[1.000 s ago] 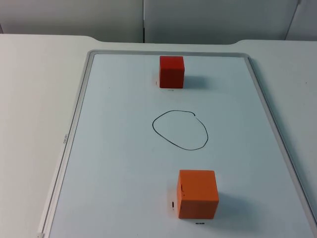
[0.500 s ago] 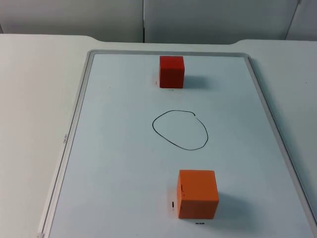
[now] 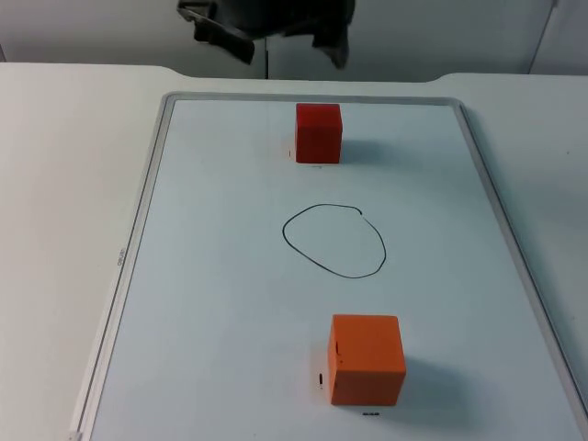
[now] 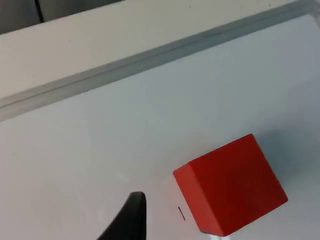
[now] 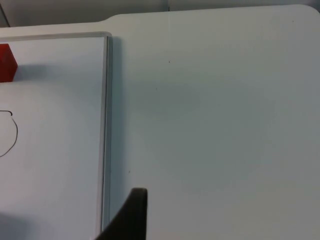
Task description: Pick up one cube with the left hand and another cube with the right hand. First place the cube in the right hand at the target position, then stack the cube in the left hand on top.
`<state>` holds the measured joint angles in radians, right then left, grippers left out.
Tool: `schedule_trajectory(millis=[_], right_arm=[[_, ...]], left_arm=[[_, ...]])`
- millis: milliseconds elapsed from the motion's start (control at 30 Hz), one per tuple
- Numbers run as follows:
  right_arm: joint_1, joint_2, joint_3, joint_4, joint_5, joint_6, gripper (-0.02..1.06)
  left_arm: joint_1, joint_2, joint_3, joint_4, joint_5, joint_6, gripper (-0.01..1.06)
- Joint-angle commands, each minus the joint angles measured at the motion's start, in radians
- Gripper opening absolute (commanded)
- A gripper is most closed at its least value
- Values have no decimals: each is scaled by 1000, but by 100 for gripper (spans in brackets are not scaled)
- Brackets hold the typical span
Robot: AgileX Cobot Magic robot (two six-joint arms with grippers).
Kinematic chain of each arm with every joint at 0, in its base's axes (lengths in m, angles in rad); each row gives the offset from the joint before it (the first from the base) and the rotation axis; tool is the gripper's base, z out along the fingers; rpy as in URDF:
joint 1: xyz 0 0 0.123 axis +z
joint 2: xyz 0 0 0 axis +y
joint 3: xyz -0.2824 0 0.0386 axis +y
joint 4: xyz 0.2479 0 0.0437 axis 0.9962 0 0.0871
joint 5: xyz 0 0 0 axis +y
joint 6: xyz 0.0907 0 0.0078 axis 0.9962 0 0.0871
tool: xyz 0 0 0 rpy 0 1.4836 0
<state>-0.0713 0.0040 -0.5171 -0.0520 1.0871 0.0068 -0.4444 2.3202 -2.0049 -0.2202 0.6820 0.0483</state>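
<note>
Left end effector [image 3: 266, 28] hovers above the far edge of the whiteboard [image 3: 193, 276] w/ fingers spread open, holding nothing; red cube [image 3: 319, 132] sits on the board just in front of it & slightly to its right. Drawn circle [image 3: 333, 240] lies farther out, orange cube [image 3: 367, 359] beyond that at the near end. Right end effector [image 5: 127, 217] is over bare table [image 5: 215, 125] just beside the board's frame; it's open.

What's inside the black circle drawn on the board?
Nothing sits inside the black circle; bare whiteboard shows there. The red cube and orange cube sit outside it.
</note>
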Motion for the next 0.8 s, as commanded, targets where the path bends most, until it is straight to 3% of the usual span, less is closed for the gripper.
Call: schedule_trajectory(millis=[0,100,267,767], right_arm=[[2,-4,9,5,-10,-7,105],[2,-4,9,5,-10,-7,105],[2,-4,9,5,-10,-7,105],[2,-4,9,5,-10,-7,105]], left_arm=[[-30,55,-84,71,46,-87,104],[-51,132,-186,96,107,-134,104],[-67,208,-261,103,124,-183,104],[-78,281,-264,143,61,-268,104]])
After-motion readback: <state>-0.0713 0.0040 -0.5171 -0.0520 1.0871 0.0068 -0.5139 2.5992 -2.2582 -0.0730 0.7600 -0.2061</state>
